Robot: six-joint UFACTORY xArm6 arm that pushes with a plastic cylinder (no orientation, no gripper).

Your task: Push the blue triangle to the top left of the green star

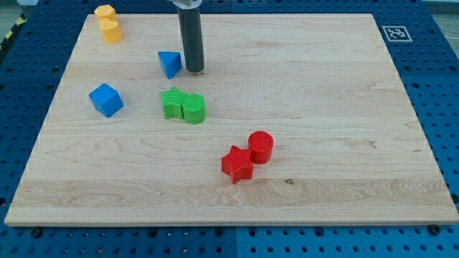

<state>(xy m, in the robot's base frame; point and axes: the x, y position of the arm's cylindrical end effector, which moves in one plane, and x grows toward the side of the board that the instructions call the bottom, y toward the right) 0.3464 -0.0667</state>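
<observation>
Now my tip [194, 71] sits just right of the blue triangle [170, 64] | no claw, only a bare rod | triangle is above the green star [172, 102] | risk: a push left sends it too far, or it spins away

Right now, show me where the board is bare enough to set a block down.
The whole right side, right of the red cylinder and red star, is bare. So is the bottom-left, below the blue cube. Crowded: the upper left, where my tip sits just right of the blue triangle, above the touching green star and green cylinder, with yellow blocks at the corner.
</observation>
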